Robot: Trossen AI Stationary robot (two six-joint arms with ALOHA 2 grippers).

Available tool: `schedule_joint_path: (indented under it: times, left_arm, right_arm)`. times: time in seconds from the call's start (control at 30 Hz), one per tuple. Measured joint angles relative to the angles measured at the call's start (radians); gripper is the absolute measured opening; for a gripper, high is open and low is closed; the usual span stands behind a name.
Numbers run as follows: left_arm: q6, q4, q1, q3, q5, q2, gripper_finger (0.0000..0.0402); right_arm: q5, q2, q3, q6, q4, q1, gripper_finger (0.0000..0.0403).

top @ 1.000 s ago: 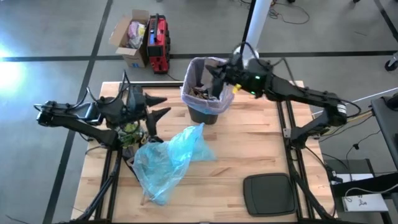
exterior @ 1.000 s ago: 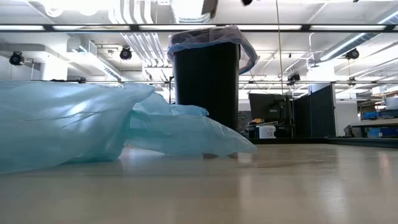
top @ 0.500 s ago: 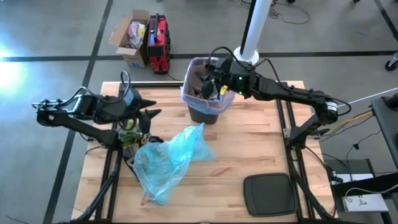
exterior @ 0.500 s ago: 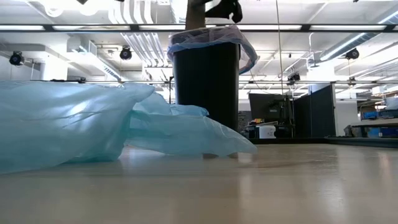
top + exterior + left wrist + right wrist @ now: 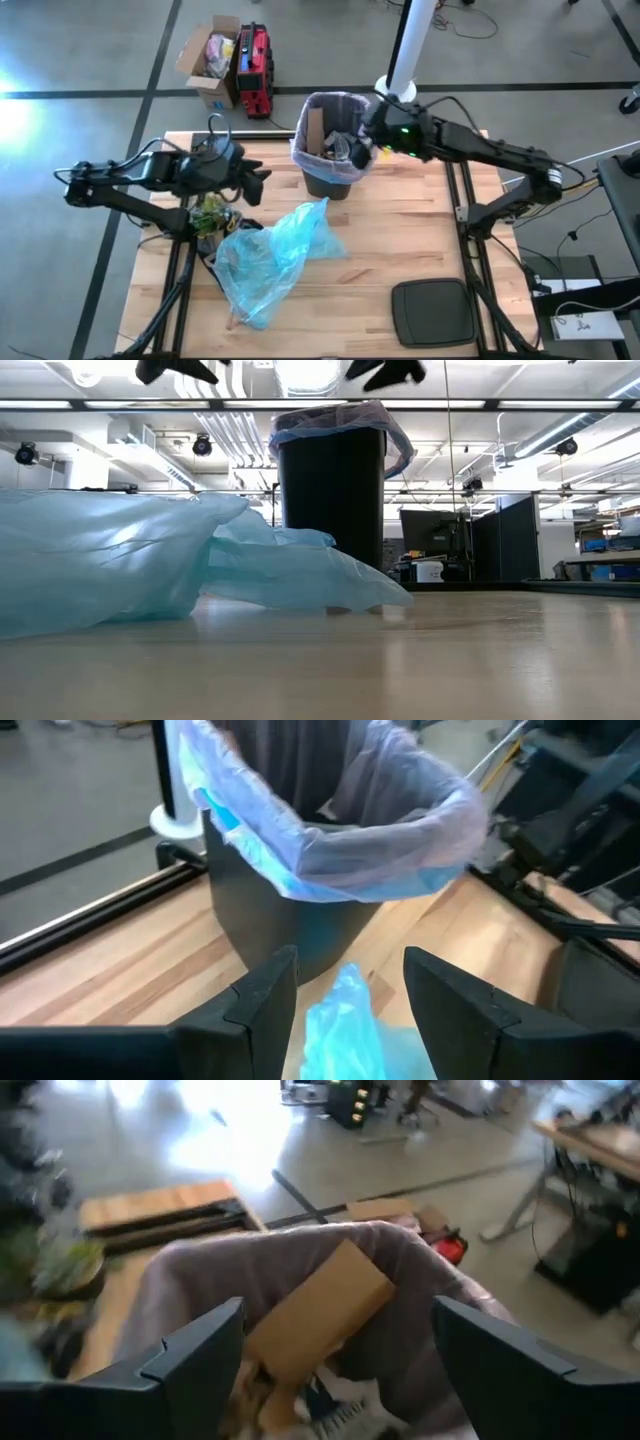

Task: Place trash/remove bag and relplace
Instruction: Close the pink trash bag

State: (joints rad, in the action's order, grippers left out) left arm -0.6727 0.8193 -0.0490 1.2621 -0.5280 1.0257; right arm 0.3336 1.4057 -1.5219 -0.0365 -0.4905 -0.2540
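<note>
The black bin stands at the table's far middle, and the pale pink bag lines it, folded over its rim. Trash lies inside it, among it a brown cardboard piece standing on end. My right gripper hangs open above the bin's right rim, looking into it. My left gripper is open and held in the air left of the bin, pointing at it. A light blue bag lies crumpled on the table below it.
A black lid lies near the table's front right. A small green and yellow object sits under my left arm. On the floor beyond the far edge stand a cardboard box and a red case.
My right gripper has opened over the bin and drawn back toward the bin's right rim, tipping downward. The cardboard piece now shows standing in the bin. My left gripper has rolled and tipped downward, staying left of the bin.
</note>
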Motion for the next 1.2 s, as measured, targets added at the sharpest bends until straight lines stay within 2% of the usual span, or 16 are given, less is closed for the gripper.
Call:
schedule_joint_path:
  times: [0.13,0.33,0.43,0.57,0.7,0.87,1.0,1.07,1.2]
  left_arm:
    - [-0.007,-0.017,0.077,-0.001,0.044,0.055,0.0167]
    - [0.003,-0.167,0.182,-0.001,0.138,0.135,0.0172]
    - [0.077,-0.185,0.220,0.022,0.152,0.172,0.0177]
    - [0.235,-0.173,0.243,0.063,0.147,0.183,0.0184]
    - [0.248,-0.194,0.281,0.096,0.148,0.161,0.0191]
    - [0.239,-0.188,0.303,0.099,0.154,0.143,0.0193]
    - [0.178,-0.170,0.306,0.099,0.187,0.134,0.0184]
    - [0.169,-0.167,0.304,0.098,0.206,0.133,0.0178]
    - [0.192,-0.176,0.305,0.098,0.246,0.134,0.0168]
  right_arm:
    - [0.000,-0.091,-0.001,-0.058,-0.176,0.025,0.0292]
    - [0.008,-0.205,0.017,0.039,-0.416,0.025,0.0272]
    - [0.007,-0.271,0.084,0.039,-0.439,0.038,0.0260]
    - [0.006,-0.387,0.265,0.005,-0.392,0.077,0.0245]
    - [0.013,-0.508,0.518,0.083,-0.211,0.079,0.0233]
    - [0.010,-0.568,0.871,0.222,0.256,0.076,0.0221]
    - [-0.161,-0.560,1.046,0.447,0.572,0.048,0.0211]
    - [-0.221,-0.561,1.109,0.540,0.651,0.020,0.0207]
    - [-0.381,-0.560,1.238,0.677,0.945,-0.085,0.0204]
